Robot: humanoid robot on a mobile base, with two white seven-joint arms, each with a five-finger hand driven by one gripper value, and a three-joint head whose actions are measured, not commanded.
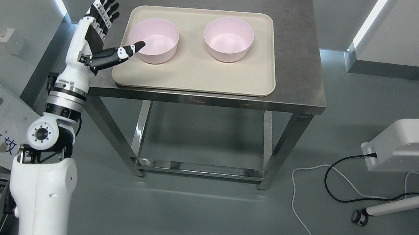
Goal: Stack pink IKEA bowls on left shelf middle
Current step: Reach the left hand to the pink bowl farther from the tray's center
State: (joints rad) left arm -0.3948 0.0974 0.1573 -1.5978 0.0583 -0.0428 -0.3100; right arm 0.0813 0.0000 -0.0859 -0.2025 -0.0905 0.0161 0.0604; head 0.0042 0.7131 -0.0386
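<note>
**Robot hand poised beside first pink bowl**

Head view: The left hand [99,28] hangs at the desk's [302,85] nine o'clock edge, fingers [104,6] spread and holding nothing, thumb tip at the rim of the near bowl [154,40]. A second bowl [228,39] sits well apart at three o'clock on the same tray [198,77]. The reach for the first bowl looks underway; next, the fingers must close over its rim. The right arm is unseen.

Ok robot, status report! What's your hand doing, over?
Left hand open, thumb at left pink bowl rim. Right pink bowl apart, both on tray. Not stacked. Nothing in the way.
</note>
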